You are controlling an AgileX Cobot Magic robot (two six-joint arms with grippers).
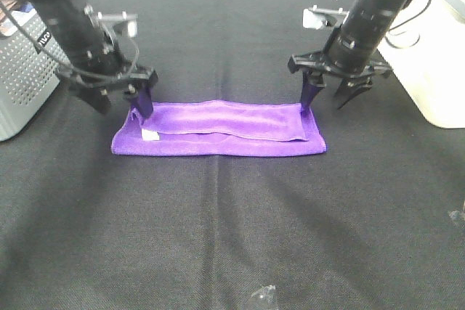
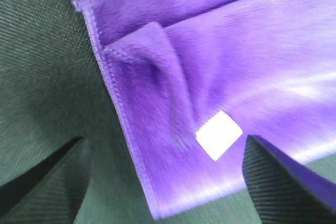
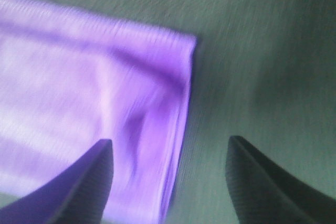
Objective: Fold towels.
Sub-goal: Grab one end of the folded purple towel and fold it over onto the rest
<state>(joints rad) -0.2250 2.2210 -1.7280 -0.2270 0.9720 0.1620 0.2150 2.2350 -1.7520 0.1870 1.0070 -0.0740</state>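
The purple towel (image 1: 218,128) lies folded into a long strip on the black cloth, with its white tag (image 1: 151,135) near the left end. My left gripper (image 1: 122,103) is open over the towel's left end, empty. The left wrist view shows the towel's hem (image 2: 121,108) and the tag (image 2: 218,135) between the open fingers (image 2: 47,182). My right gripper (image 1: 327,98) is open over the towel's right end, empty. In the right wrist view the towel's edge (image 3: 178,108) lies between the fingers (image 3: 84,187).
A grey perforated box (image 1: 22,78) stands at the left edge. A cream-white case (image 1: 429,56) stands at the right edge. A small clear object (image 1: 261,299) lies at the front edge. The black table cloth (image 1: 218,223) spreads in front of the towel.
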